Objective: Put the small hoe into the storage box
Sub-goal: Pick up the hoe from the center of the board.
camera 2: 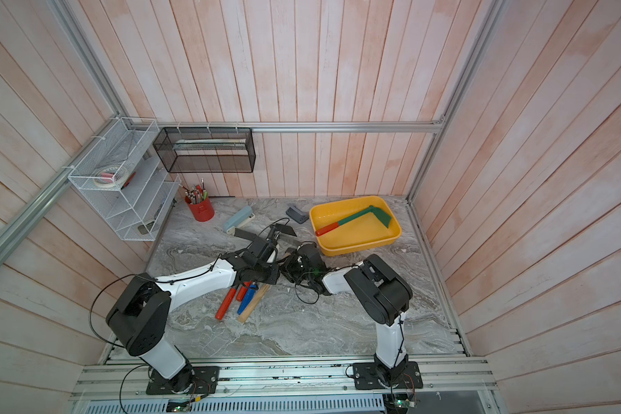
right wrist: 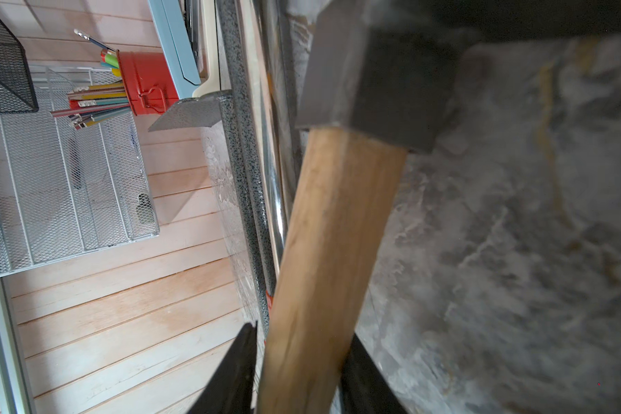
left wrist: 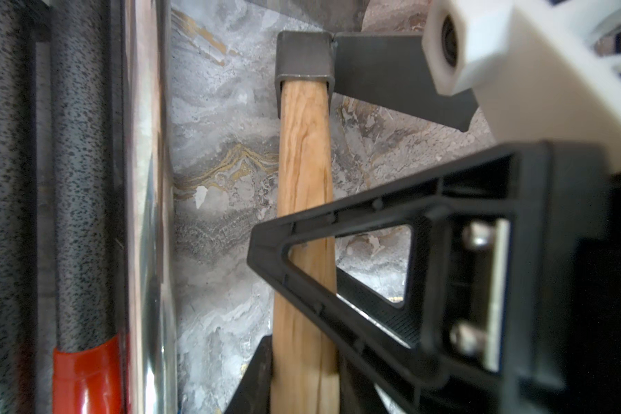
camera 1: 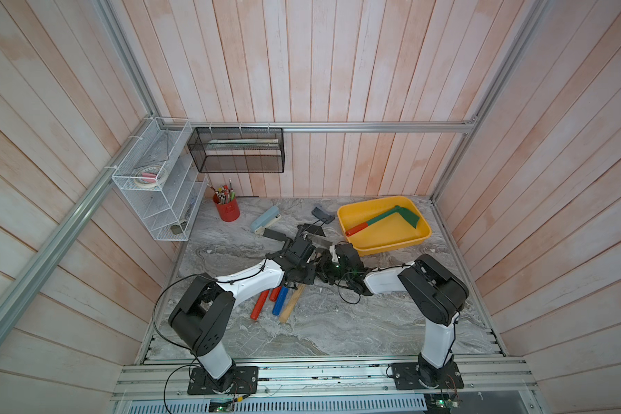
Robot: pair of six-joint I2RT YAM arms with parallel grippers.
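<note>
The small hoe has a pale wooden handle and a dark metal head. It lies low over the marble table between the two arms. My left gripper is shut on the handle. My right gripper has a jaw on each side of the same handle, nearer the head; I cannot tell whether both jaws press on it. One of its fingers crosses the handle in the left wrist view. In both top views the wrists hide both grips, and only the handle's end shows. The yellow storage box stands at the back right.
A green hoe with a red grip lies in the storage box. Tools with red and blue grips lie beside the wooden handle. At the back left are a stapler, a red pencil tin, a white wire rack and a black mesh basket.
</note>
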